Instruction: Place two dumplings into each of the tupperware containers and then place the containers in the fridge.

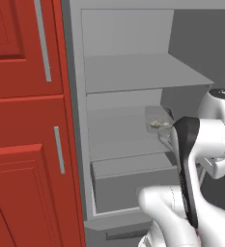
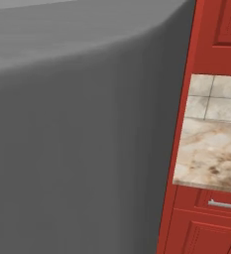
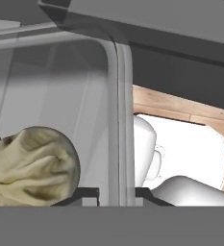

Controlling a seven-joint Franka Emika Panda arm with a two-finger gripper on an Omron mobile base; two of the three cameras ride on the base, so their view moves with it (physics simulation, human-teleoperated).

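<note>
Open fridge (image 1: 133,77) beside red cabinets (image 1: 27,120), grey see-through tupperware container (image 1: 158,118) over the middle shelf (right side), pale lumpy dumplings (image 1: 158,123) inside, gripper (image 3: 117,194) fingers pinched tight on its flared rim, one crinkled tan dumpling close up.

Top shelf (image 1: 143,72): bare, open room above it.
Middle shelf (image 1: 119,140): left part free; tupperware container (image 1: 157,118) with dumplings (image 1: 158,123) sits at its right, the arm (image 1: 186,159) reaching in beside it.
Drawer (image 1: 128,185): pulled forward below, narrowing the low entry.
Left flank: red cabinets (image 1: 27,120) wall off the fridge (image 1: 77,120) opening.
Right flank: grey door (image 2: 77,139) stands close.
</note>
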